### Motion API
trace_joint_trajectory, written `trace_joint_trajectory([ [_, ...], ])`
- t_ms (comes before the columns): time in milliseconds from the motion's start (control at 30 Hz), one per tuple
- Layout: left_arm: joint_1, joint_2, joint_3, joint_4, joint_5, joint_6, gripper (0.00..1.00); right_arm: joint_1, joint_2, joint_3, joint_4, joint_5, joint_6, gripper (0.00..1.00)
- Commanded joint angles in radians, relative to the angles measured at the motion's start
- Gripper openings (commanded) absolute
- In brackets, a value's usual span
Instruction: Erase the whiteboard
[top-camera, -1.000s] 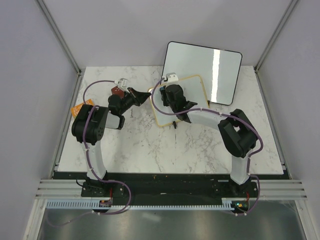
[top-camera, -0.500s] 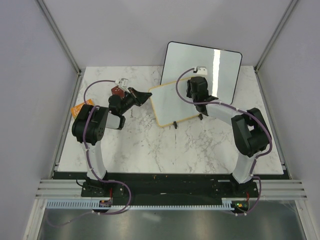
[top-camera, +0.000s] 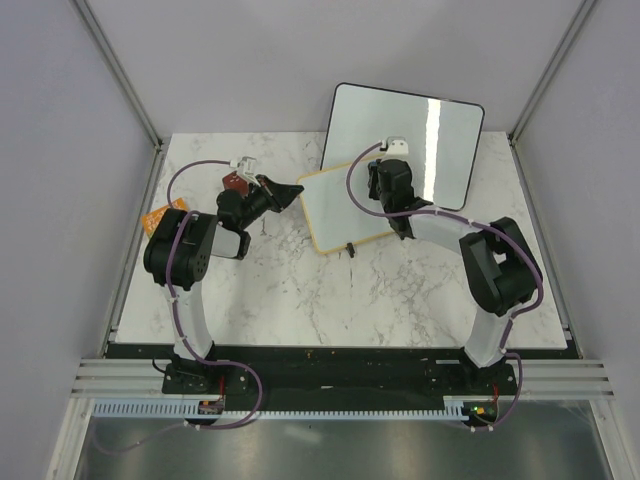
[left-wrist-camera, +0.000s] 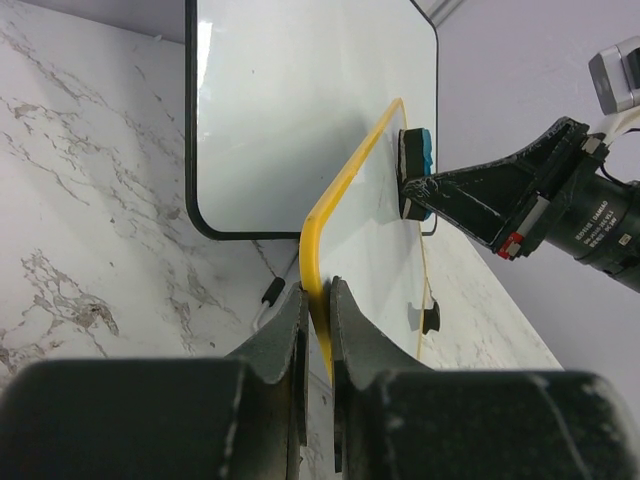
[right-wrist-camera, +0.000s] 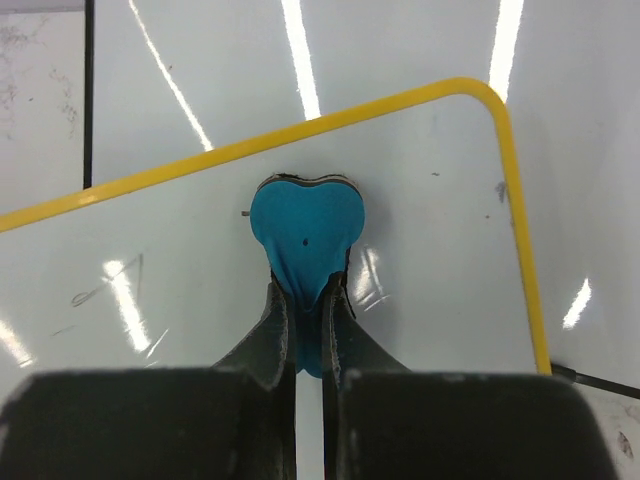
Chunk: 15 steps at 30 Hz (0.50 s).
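Note:
The small whiteboard (top-camera: 335, 208) with a yellow-wood frame sits tilted at mid-table. My left gripper (top-camera: 296, 189) is shut on its left frame edge; in the left wrist view the jaws (left-wrist-camera: 318, 310) pinch the yellow frame (left-wrist-camera: 340, 170). My right gripper (top-camera: 384, 192) is shut on a blue eraser (right-wrist-camera: 305, 232) and presses it against the board's face near the upper right corner (right-wrist-camera: 470, 95). The eraser also shows in the left wrist view (left-wrist-camera: 416, 165). The board's surface (right-wrist-camera: 180, 260) looks almost clean, with faint smudges (right-wrist-camera: 100, 290) at the left.
A larger black-framed blank board (top-camera: 425, 125) leans against the back wall right behind the small one. A red-brown object (top-camera: 236, 182) and an orange packet (top-camera: 155, 217) lie at the table's left. The board's black feet (left-wrist-camera: 430, 318) rest on the marble.
My right gripper has swept the eraser from the board's left part to its upper right corner, then a little back left. The left gripper has kept its hold on the frame.

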Motion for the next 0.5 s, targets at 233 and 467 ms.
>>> trace_joint_trajectory([
  [233,-0.007,0.000,-0.006,0.096,0.062,0.023,0.02,0.215,0.180,0.122,-0.259,-0.140,-0.048,0.00],
  [467,-0.005,-0.006,-0.013,0.099,0.063,0.027,0.02,0.244,0.226,0.196,-0.318,-0.095,-0.040,0.00],
])
